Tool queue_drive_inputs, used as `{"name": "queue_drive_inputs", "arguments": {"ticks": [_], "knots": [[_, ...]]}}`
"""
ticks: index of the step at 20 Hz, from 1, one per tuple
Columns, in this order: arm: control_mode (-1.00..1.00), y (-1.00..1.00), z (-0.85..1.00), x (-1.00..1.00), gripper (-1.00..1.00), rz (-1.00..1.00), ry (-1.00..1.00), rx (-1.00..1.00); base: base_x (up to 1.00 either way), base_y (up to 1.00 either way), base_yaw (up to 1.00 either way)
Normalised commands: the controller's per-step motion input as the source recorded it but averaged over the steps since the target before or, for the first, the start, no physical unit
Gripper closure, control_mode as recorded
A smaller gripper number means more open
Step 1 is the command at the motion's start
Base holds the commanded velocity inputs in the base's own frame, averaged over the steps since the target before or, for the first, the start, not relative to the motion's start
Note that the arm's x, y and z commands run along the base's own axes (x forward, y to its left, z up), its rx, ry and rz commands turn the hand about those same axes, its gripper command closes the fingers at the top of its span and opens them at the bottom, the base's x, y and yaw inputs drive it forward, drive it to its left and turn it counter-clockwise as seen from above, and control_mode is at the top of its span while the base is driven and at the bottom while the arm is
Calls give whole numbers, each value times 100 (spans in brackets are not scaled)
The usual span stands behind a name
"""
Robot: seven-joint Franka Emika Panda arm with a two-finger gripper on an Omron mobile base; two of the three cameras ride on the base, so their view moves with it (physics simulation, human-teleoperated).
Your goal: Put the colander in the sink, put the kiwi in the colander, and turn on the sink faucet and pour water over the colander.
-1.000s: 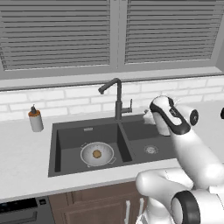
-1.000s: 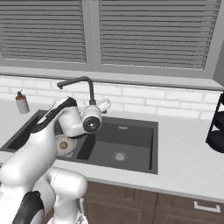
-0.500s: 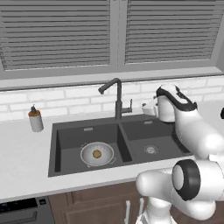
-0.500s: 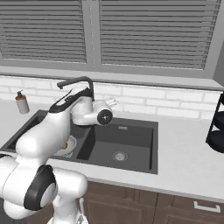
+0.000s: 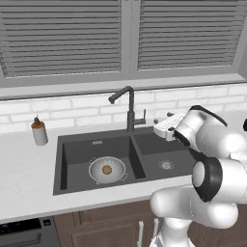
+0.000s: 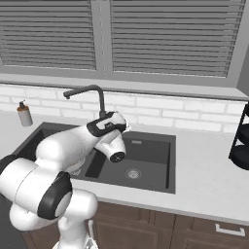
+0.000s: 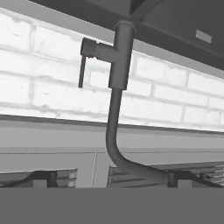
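A: What is being shown in the left base view?
B: The colander (image 5: pixel 107 170) is being held in the left basin of the sink (image 5: pixel 63 164), and the kiwi (image 5: pixel 106 170) is being carried inside it. The right basin is being left bare around its drain. The gripper (image 5: pixel 159 126) is being held above the right basin's back edge, just right of the sink faucet (image 5: pixel 129 108), with open counter left to its right.

A: And the right base view?
B: The gripper (image 6: pixel 124 125) is being seen beside the faucet base (image 6: pixel 102 114); the colander is being hidden by the arm. Wide counter is being left free right of the sink (image 6: pixel 146 155).

A: The hand view?
B: The sink faucet (image 7: pixel 119 78) is being framed upside down, its side lever (image 7: pixel 83 65) being shown clear of the fingers. How far the fingers are being parted cannot be told; nothing is seen between them.
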Motion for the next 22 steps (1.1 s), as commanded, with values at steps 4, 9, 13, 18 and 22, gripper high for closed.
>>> {"name": "queue_drive_inputs", "arguments": {"ticks": [4, 9, 13, 18, 22], "knots": [[-100, 0, 0, 34, -100, 0, 0, 5, 0, 0, 0], [-100, 0, 0, 31, -100, 0, 0, 4, 0, 0, 0], [-100, -3, 0, 24, -100, 0, 0, 4, 0, 0, 0], [-100, -1, 0, 27, -100, 0, 0, 3, 0, 0, 0], [-100, 0, -4, 36, -100, 0, 0, 0, 0, 0, 0]]}}
